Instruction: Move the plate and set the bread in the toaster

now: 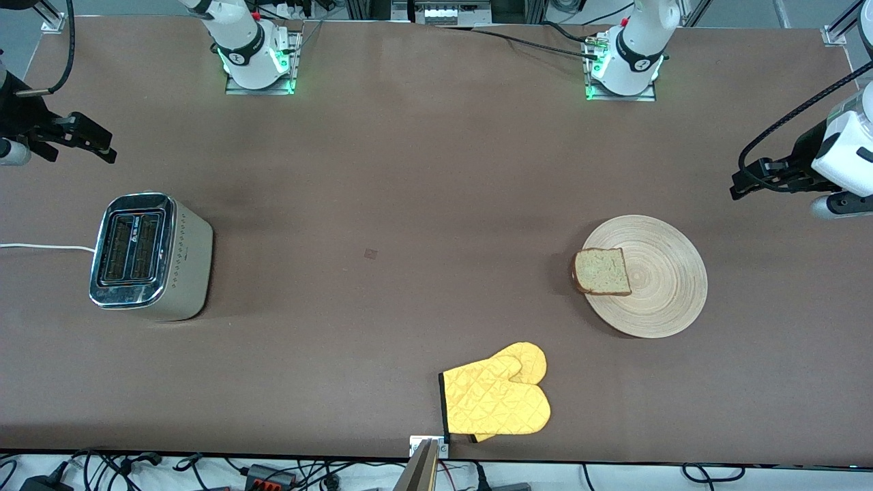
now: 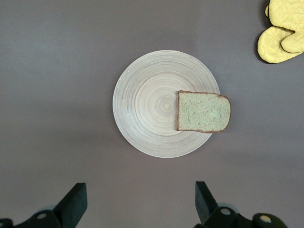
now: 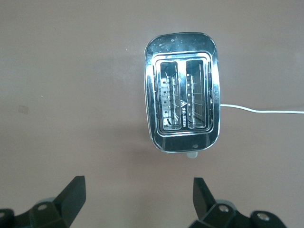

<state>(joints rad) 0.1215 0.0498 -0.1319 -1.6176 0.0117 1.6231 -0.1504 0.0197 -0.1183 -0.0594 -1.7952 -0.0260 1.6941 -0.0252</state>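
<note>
The left gripper (image 1: 740, 183) hangs in the air at the right edge of the front view, jaws wide, holding nothing. The right gripper (image 1: 102, 146) hangs at the upper left, jaws wide too. The bread (image 1: 601, 271) lies on the plate (image 1: 658, 300), lower right. The toaster (image 1: 146, 256) stands at the left, slots empty.

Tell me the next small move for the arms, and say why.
Probably lower the open left end effector toward the rim of the plate. The bread lies on the plate, overhanging the edge toward the toaster, which stands at the right arm's end of the table with both slots empty. The right end effector, open near the toaster, can wait.
</note>
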